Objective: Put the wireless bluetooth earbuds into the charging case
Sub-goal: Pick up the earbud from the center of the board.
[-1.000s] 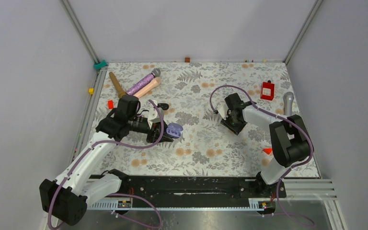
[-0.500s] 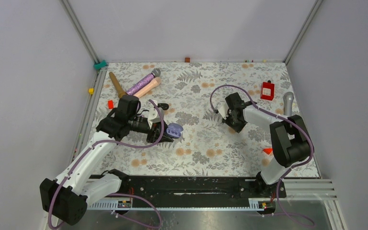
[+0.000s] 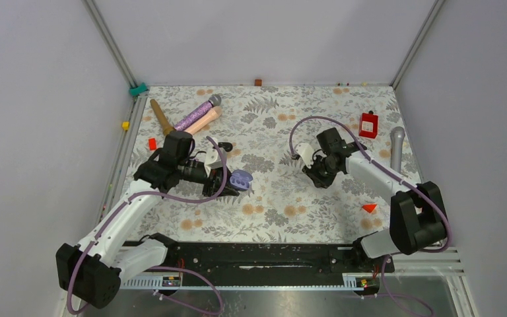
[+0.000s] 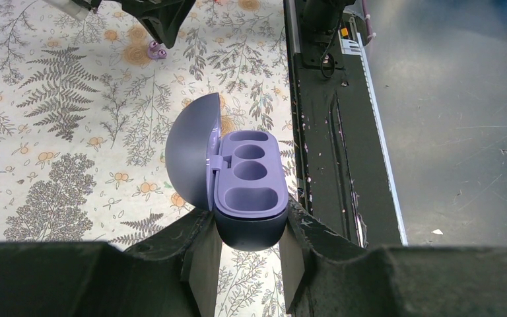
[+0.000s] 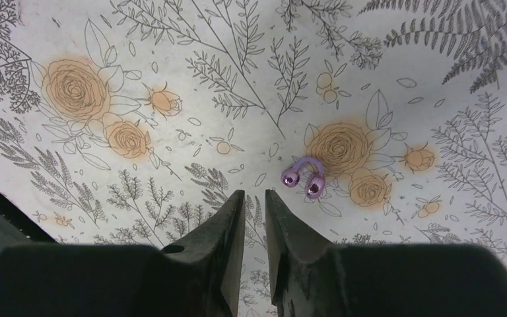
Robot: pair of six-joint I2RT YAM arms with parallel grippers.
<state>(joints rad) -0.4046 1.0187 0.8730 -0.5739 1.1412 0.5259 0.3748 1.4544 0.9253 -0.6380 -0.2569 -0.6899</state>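
Observation:
The purple charging case (image 4: pixel 247 191) has its lid swung open to the left and its sockets are empty. My left gripper (image 4: pixel 249 231) is shut on the case's dark base. From above, the case (image 3: pixel 240 177) sits at the left gripper (image 3: pixel 228 181), left of the table's middle. One purple wireless bluetooth earbud lies on the cloth. It is just beyond and to the right of my right gripper (image 5: pixel 254 193). Its fingers stand a narrow slit apart with nothing between them. The left wrist view shows the earbud (image 4: pixel 156 49) under the right gripper.
Two microphones (image 3: pixel 198 113) and a brown stick (image 3: pixel 160 115) lie at the back left. A small black piece (image 3: pixel 224 146) lies behind the left arm. At the right are a red box (image 3: pixel 368 124), a grey microphone (image 3: pixel 397 145) and a red wedge (image 3: pixel 369 207).
The right gripper's jaws have narrowed and it has risen off the cloth while its arm swung outward to the right. The left arm and the case have not moved.

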